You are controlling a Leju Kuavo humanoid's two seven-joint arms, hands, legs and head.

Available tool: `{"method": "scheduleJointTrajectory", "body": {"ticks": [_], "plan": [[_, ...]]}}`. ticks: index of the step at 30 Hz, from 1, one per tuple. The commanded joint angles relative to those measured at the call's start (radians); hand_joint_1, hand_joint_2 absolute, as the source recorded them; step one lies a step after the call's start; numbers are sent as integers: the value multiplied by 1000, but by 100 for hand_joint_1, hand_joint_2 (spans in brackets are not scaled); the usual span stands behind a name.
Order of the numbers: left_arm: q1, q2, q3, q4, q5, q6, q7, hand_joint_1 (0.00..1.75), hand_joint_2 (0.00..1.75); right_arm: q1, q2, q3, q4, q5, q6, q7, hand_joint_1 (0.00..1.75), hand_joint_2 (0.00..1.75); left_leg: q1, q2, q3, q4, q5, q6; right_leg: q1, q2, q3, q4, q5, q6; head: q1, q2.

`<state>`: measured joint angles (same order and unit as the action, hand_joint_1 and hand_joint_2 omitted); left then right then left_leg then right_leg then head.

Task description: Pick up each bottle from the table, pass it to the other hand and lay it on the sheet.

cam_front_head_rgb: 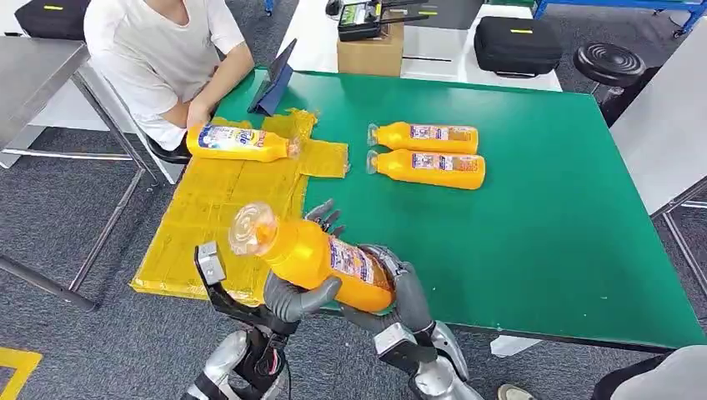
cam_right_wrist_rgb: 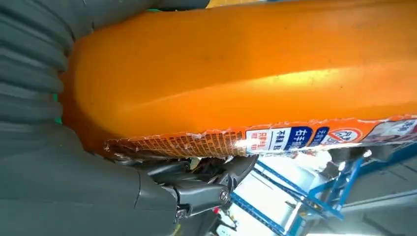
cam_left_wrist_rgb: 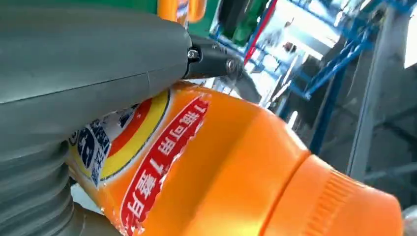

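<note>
Left hand: the left hand (cam_front_head_rgb: pixel 302 298) grips the held bottle (cam_front_head_rgb: pixel 321 256) from below, near its neck, thumb wrapped over the front.
Right hand: the right hand (cam_front_head_rgb: pixel 398 287) clasps the same bottle at its base end, fingers curled round it.
Held bottle: orange, tilted, cap end up and to the left, above the desk (cam_front_head_rgb: pixel 542 200) near edge.
Sheet: the yellow sheet (cam_front_head_rgb: pixel 217 217) carries one bottle on the sheet (cam_front_head_rgb: pixel 242 142), lying on its side, touched by a person (cam_front_head_rgb: pixel 158 50).
Desk: two lying bottles (cam_front_head_rgb: pixel 427 153) side by side, just beside the sheet.
</note>
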<state>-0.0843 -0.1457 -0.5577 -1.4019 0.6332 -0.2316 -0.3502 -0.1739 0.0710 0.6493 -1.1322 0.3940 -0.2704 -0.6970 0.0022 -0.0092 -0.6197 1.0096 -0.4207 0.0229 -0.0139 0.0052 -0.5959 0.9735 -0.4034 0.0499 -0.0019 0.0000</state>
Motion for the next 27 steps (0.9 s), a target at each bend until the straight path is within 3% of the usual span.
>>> {"method": "scheduleJointTrajectory", "body": {"ticks": [1,5,6,9,10,11,12,13,19,24,27], "plan": [[-36,29,-75,83,-28,-35,-5,175,175,-39,-4,23,83,-5,27,2,175,175,0,1,5,-1,-2,-1,0,-1,5,-1,-2,-2,0,0],[-38,26,-72,80,-38,-29,-5,175,175,-37,-4,22,80,-6,29,1,175,175,0,1,10,-1,-4,-2,1,-1,10,0,-4,-3,0,0],[-37,25,-72,85,-35,-29,12,175,175,-33,-5,19,72,-6,32,0,175,175,0,1,4,-1,-1,-1,0,0,4,-1,-1,-1,0,0],[-24,29,-77,99,-49,-23,24,175,175,-1,-22,27,3,7,36,0,175,175,0,0,4,-1,-1,-1,0,-1,4,-1,-2,-1,0,0],[-17,28,-77,108,-62,-15,26,175,175,13,-24,23,-23,4,38,7,164,175,0,0,6,-1,-2,-1,0,-1,7,-1,-3,-2,0,0],[-15,25,-73,117,-55,-19,31,175,175,17,-24,20,-35,3,37,17,37,175,0,0,4,-1,-1,-1,0,-1,4,-1,-2,-2,0,0],[-18,22,-66,131,-43,-24,38,175,175,21,-17,6,-48,-14,38,27,0,175,0,0,7,-1,-3,-1,0,-1,7,-1,-3,-2,0,0],[-26,17,-62,143,-37,-24,42,175,175,17,-17,2,-56,-21,41,23,0,0,0,1,5,-1,-2,-1,0,0,4,0,-2,-2,0,0],[-55,-21,-20,196,-18,43,28,175,175,51,-20,-36,-189,-23,-122,-1,0,0,-1,-1,3,0,-1,-1,0,-2,3,0,-2,-1,0,0],[-29,-39,73,118,-60,237,-34,175,175,114,-77,1,-393,4,-357,-1,0,0,0,0,3,0,-2,-1,0,-1,3,1,-2,-1,0,0],[13,-57,133,76,-75,298,-28,175,175,187,-58,-113,-513,68,-428,-1,0,0,0,-1,3,0,-2,-1,0,-2,4,0,-3,-2,0,0]]}}
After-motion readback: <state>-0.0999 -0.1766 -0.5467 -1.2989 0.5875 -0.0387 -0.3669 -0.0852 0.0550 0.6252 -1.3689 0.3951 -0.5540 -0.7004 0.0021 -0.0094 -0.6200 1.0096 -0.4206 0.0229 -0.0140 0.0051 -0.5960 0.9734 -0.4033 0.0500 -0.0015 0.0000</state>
